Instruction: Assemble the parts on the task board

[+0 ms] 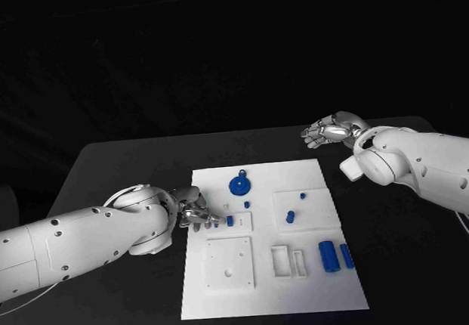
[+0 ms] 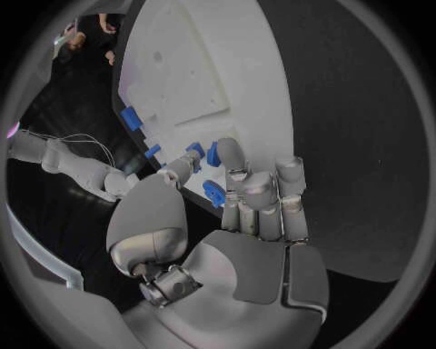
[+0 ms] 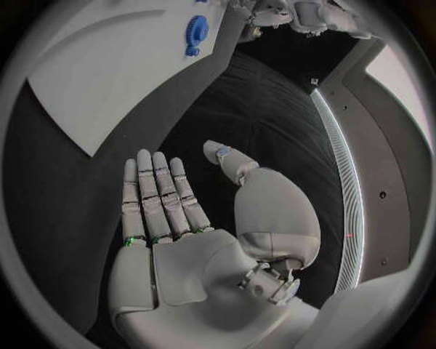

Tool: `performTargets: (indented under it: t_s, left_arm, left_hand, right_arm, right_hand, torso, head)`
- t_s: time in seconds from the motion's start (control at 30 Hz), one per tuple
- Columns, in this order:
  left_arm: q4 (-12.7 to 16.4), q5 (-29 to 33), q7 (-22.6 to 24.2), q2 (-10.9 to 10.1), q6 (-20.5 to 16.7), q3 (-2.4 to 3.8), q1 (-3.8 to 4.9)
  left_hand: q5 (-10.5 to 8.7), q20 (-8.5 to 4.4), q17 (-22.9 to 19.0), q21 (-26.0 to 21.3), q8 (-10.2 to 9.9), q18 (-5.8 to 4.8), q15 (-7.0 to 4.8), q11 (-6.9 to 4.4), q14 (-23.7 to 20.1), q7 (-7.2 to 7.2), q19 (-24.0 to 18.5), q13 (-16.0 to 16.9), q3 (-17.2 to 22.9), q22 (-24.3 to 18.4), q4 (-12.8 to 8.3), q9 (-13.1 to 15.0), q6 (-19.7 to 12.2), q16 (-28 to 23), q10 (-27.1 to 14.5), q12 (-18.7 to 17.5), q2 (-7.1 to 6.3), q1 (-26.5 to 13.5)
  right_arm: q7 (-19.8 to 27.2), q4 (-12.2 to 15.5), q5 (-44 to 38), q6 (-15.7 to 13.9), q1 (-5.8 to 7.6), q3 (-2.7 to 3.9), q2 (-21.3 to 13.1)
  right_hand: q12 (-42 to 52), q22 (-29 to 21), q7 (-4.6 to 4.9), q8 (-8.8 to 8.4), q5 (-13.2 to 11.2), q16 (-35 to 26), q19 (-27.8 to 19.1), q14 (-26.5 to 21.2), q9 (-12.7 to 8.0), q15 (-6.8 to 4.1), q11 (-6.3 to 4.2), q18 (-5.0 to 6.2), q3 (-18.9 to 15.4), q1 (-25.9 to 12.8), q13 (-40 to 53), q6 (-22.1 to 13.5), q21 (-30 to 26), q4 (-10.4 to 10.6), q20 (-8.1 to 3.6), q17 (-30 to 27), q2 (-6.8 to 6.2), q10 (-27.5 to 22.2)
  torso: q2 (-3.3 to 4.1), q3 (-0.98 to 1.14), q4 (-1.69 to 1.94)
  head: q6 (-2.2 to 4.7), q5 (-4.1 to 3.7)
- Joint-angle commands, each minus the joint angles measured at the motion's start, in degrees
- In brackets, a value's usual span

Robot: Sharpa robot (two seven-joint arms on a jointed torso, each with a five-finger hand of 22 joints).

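- Two hands over a black table (image 1: 115, 164), head view: left hand (image 1: 195, 211) sits at the left edge of the task board (image 1: 271, 281), fingers bunched over a small blue part (image 1: 229, 220) on the raised block there. Whether it actually pinches the part – cannot tell from here.
- Right hand (image 1: 334, 132) is off the board, past its far right corner, over bare table, fingers held out nearly straight with nothing in them.
- On the board: blue disc part (image 1: 240, 185) near the far edge, small blue peg (image 1: 290, 217) mid-board, two blue cylinders (image 1: 335, 256) side by side near the right edge, white square plate (image 1: 230, 264) and two white slotted blocks (image 1: 288, 260) at the near half.
- Left wrist view: left hand (image 2: 245, 211) with fingers together, tips at the task board (image 2: 218, 65) edge. Thumb and one fingertip meet at the small blue part (image 2: 211, 154) – looks like a pinch, contact is partly hidden by the fingers. Another blue part (image 2: 214, 193) sits just beside the fingers, more blue pieces (image 2: 131, 118) farther along the edge.
- Right wrist view: right hand (image 3: 182, 218) flat and open – fingers straight and side by side, thumb apart, holding nothing, above bare table. Task board (image 3: 118, 65) well apart from it, with the blue disc part (image 3: 196, 33) on it.
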Motion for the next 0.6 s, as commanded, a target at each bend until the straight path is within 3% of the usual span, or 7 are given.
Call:
performTargets:
  t_s: [0.03, 0.17, 0.27, 0.37, 0.43, 0.53, 0.6]
  left_arm:
    - [0.0, 1.4, -0.7, -0.3, -0.5, 0.20, -0.36]
    - [0.1, 3.2, -0.3, -0.7, -1.6, 1.20, -0.35]
    - [0.0, 5.1, -0.1, -0.9, -1.8, 2.03, -0.34]
    - [-0.2, 7.4, -0.1, -0.9, -1.0, 2.48, -0.31]
    - [-0.4, 9.0, -0.4, -0.7, 0.3, 2.74, -0.25]
    - [-0.8, 9.7, -1.3, -0.3, 3.7, 3.01, -0.05]
    - [-1.4, 9.7, -1.9, 0.2, 5.9, 3.06, 0.32]
  left_hand:
    - [-0.25, -6.23, 0.0, -0.3, -0.1, 0.34, -0.22, 0.02, -0.4, 0.83, 0.4, 0.0, 0.0, 0.3, 0.4, 0.0, -1.4, -0.2, -0.2, -0.3, -0.39, 0.0]
    - [-0.25, -6.22, -0.1, -0.4, -0.4, 0.39, -0.16, 0.10, -0.6, 0.97, 0.3, -0.1, -0.1, 0.2, 1.1, 0.1, -2.1, -0.6, -0.7, -0.5, -0.46, 0.2]
    - [-0.24, -6.18, -0.2, -0.5, -2.0, 0.41, 0.28, 0.59, -0.7, 1.63, 0.2, -0.2, -0.1, 0.2, 1.7, -0.5, -5.0, -0.9, -0.9, -0.7, -0.13, 0.9]
    - [-0.18, -6.08, -0.2, -0.6, -2.1, 0.35, 0.48, 0.79, -0.8, 1.81, 0.0, -0.3, 0.0, 0.2, 1.6, -0.6, -5.2, -1.0, -1.1, -0.9, 1.63, 2.0]
    - [0.23, -6.01, -0.2, -0.5, -2.1, 0.29, 0.54, 0.73, -0.7, 1.90, -0.2, -0.3, -0.4, 0.3, 0.2, -0.6, -5.2, -1.1, -1.1, -0.9, 3.85, 4.0]
    - [4.02, -5.77, -0.2, -0.5, -2.2, 0.02, 0.49, 0.90, -0.8, 2.02, -0.7, -0.4, -3.2, 0.5, -3.7, -0.9, -5.2, -1.2, -1.2, -1.0, 7.19, 5.8]
    - [4.19, -5.74, -0.2, -0.5, -2.2, -0.02, 0.60, 0.89, -0.9, 1.92, -0.8, -0.5, -3.7, 0.5, -4.0, -1.0, -5.2, -1.3, -1.2, -1.0, 7.55, 5.6]
  right_arm:
    - [0.5, 0.1, 0.1, 0.7, -0.02, 0.03, 0.0]
    - [0.5, 0.1, 0.1, 0.6, -0.05, 0.03, -0.1]
    - [0.5, 0.1, 0.1, 0.7, -0.06, 0.03, -0.1]
    - [0.5, 0.0, 0.1, 0.7, -0.06, 0.03, 0.0]
    - [0.5, 0.0, 0.1, 0.7, -0.08, 0.03, 0.1]
    - [0.5, -0.1, 0.1, 0.7, -0.09, 0.03, 0.1]
    - [0.5, -0.1, 0.1, 0.7, -0.10, 0.03, 0.1]
  right_hand:
    - [-0.3, 0.1, 1.03, 0.32, 0.2, 0.2, -0.2, -0.3, -0.1, 0.03, 0.27, 0.84, -0.2, -0.6, -0.1, -0.3, -0.4, 0.1, 0.17, -0.1, 0.03, 0.2]
    - [-0.3, 0.1, 1.03, 0.33, 0.2, 0.2, -0.2, -0.3, -0.1, 0.03, 0.27, 0.85, -0.2, -0.7, -0.1, -0.4, -0.4, 0.1, 0.17, -0.1, 0.04, 0.2]
    - [-0.3, 0.1, 1.04, 0.33, 0.3, 0.2, -0.2, -0.3, -0.1, 0.03, 0.27, 0.85, -0.2, -0.7, -0.1, -0.4, -0.4, 0.1, 0.18, -0.1, 0.05, 0.2]
    - [-0.3, 0.1, 1.04, 0.33, 0.3, 0.2, -0.2, -0.3, -0.1, 0.03, 0.27, 0.85, -0.2, -0.7, -0.1, -0.4, -0.4, 0.1, 0.18, -0.1, 0.06, 0.2]
    - [-0.3, 0.1, 1.04, 0.33, 0.3, 0.2, -0.2, -0.3, -0.1, 0.03, 0.27, 0.85, -0.2, -0.7, -0.1, -0.4, -0.4, 0.1, 0.18, -0.1, 0.06, 0.2]
    - [-0.3, 0.1, 1.04, 0.33, 0.3, 0.2, -0.2, -0.3, -0.1, 0.03, 0.27, 0.86, -0.2, -0.7, -0.1, -0.4, -0.4, 0.1, 0.18, -0.1, 0.07, 0.2]
    - [-0.3, 0.1, 1.04, 0.34, 0.3, 0.2, -0.2, -0.3, -0.1, 0.03, 0.27, 0.86, -0.2, -0.7, -0.1, -0.4, -0.4, 0.1, 0.18, -0.1, 0.07, 0.2]
  torso:
    - [0.00, 0.03, -0.01]
    - [0.00, 0.02, -0.02]
    - [-0.04, 0.05, 0.00]
    - [-0.05, 0.07, 0.00]
    - [-0.03, 0.06, -0.01]
    - [-0.03, 0.04, -0.03]
    - [0.00, 0.03, -0.04]
  head:
    - [0.01, -0.02]
    - [0.05, 0.02]
    - [0.17, 0.03]
    - [0.23, 0.06]
    - [0.22, 0.05]
    - [0.25, 0.08]
    - [0.27, 0.07]
